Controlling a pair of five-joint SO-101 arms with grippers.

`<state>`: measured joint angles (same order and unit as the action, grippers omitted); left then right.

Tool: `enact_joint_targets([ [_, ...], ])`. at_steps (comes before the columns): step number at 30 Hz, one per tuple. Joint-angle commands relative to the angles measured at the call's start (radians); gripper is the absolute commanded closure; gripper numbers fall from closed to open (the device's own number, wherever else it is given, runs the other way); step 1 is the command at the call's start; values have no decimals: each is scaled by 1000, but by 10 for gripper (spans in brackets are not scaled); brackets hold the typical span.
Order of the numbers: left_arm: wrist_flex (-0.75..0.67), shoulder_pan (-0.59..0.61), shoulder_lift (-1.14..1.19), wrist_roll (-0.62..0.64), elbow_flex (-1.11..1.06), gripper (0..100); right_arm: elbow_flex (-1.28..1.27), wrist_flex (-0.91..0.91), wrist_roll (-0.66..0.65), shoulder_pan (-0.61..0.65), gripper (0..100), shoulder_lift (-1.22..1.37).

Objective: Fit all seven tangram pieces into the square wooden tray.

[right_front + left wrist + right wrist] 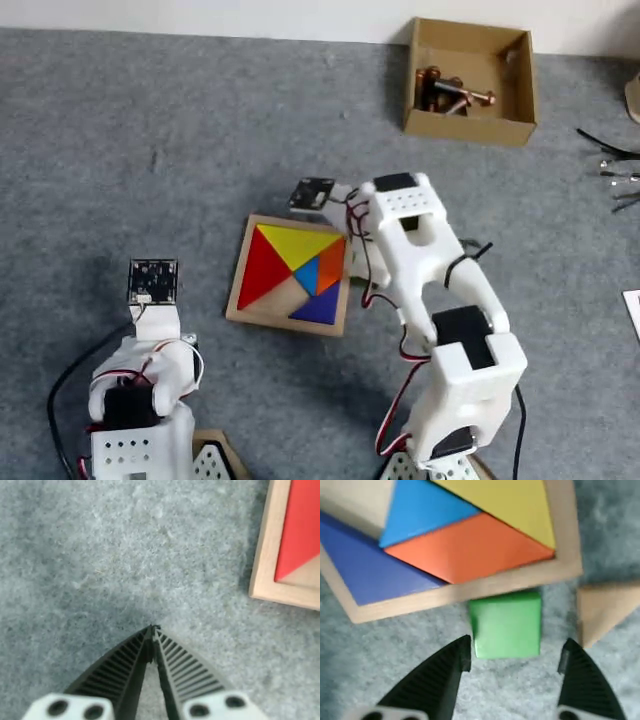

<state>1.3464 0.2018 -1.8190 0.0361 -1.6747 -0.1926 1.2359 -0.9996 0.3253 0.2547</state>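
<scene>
Grey bench cover is all that lies under your left pincer [152,630]. It is closed tip to tip with nothing in it, and it sits apart from the tray [238,285], to its left.

Inside the tray you have five pieces seated:
- one red triangle [262,265]
- one yellow triangle [297,243]
- one small light-blue triangle [306,276]
- one orange piece [331,264]
- one dark-blue triangle [318,303]

Bare wood shows in the tray's near-left corner beside the red triangle. I judge the job roughly two-thirds done, with two of the seven pieces left to fit.

Both of those lie on the bench just outside the tray's right rim. One is a green square [506,620], right against the rim or nearly so. The other is a tan triangle [602,610] just beside the square.

Your right pincer [515,647] hangs over the green square, spread wider than the square with a finger on either side, gripping nothing yet.

Farther right and toward the back, one cardboard box [470,85] holds coppery metal parts.
</scene>
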Motion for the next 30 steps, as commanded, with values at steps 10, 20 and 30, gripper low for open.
enact_joint_targets([
  [10,2,-16,-7,-6,-21,995,21,-65,-26,22,717,125],
  [20,2,-15,-7,-6,-21,995,13,-56,52,18,887,-5],
  [30,2,-15,-7,-6,-21,995,97,87,60,-21,945,-30],
])
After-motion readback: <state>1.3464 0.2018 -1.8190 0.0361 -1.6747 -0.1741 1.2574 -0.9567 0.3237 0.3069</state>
